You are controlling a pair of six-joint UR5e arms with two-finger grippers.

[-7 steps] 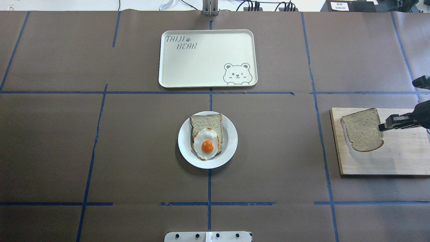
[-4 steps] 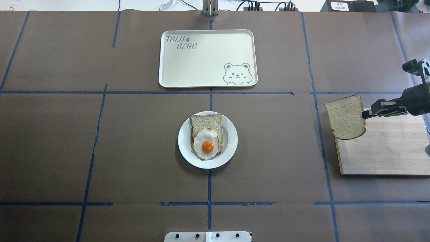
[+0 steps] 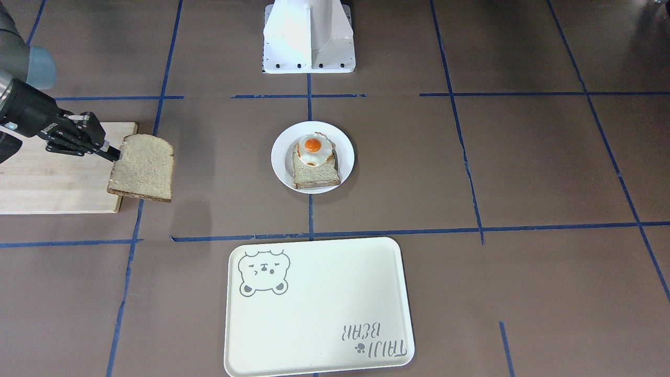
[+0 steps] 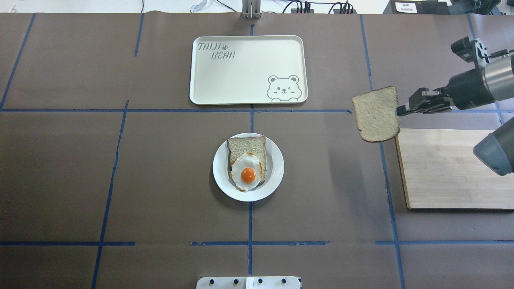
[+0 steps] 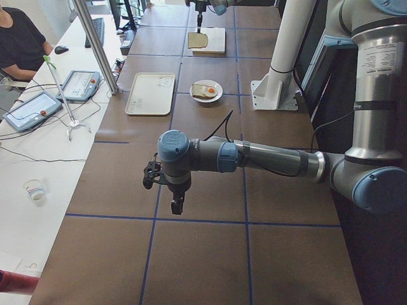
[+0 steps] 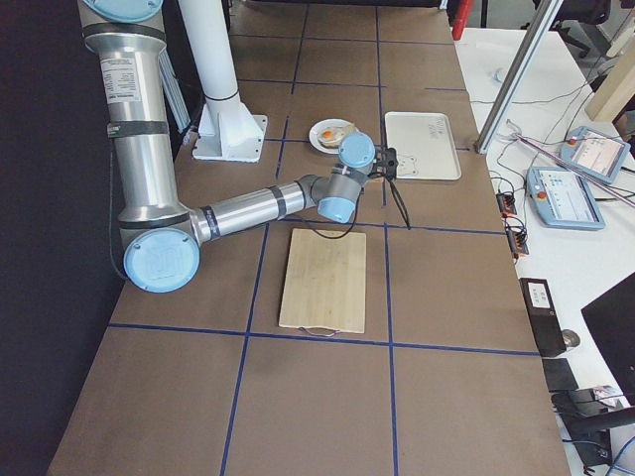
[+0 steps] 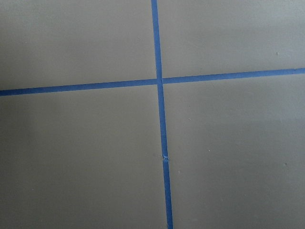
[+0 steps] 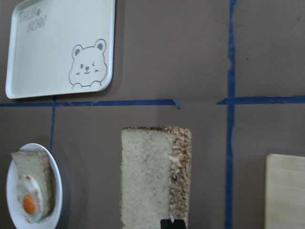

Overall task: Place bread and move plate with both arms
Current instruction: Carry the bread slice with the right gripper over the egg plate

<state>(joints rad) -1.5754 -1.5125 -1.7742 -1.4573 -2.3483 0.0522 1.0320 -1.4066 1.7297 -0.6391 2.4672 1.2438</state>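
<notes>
My right gripper (image 4: 398,110) is shut on the edge of the plain bread slice (image 4: 376,114). It holds the slice in the air, just past the wooden board's far left corner. The slice also shows in the front view (image 3: 142,166), with the gripper (image 3: 115,154) beside it, and in the right wrist view (image 8: 152,176). The white plate (image 4: 277,160) sits mid-table, to the left of the held slice. It carries another slice topped with a fried egg (image 4: 248,172). My left gripper (image 5: 176,206) shows only in the exterior left view, low over bare table; I cannot tell its state.
A wooden cutting board (image 4: 441,172) lies at the right, with nothing on it. A cream bear tray (image 4: 241,72) lies beyond the plate, also with nothing on it. Brown paper with blue tape lines covers the table. The white pedestal (image 3: 309,36) stands at the near edge.
My right gripper has lifted the bread off the cutting board and carried it left and away from the robot, past the board's far left corner. The plate has not moved.
</notes>
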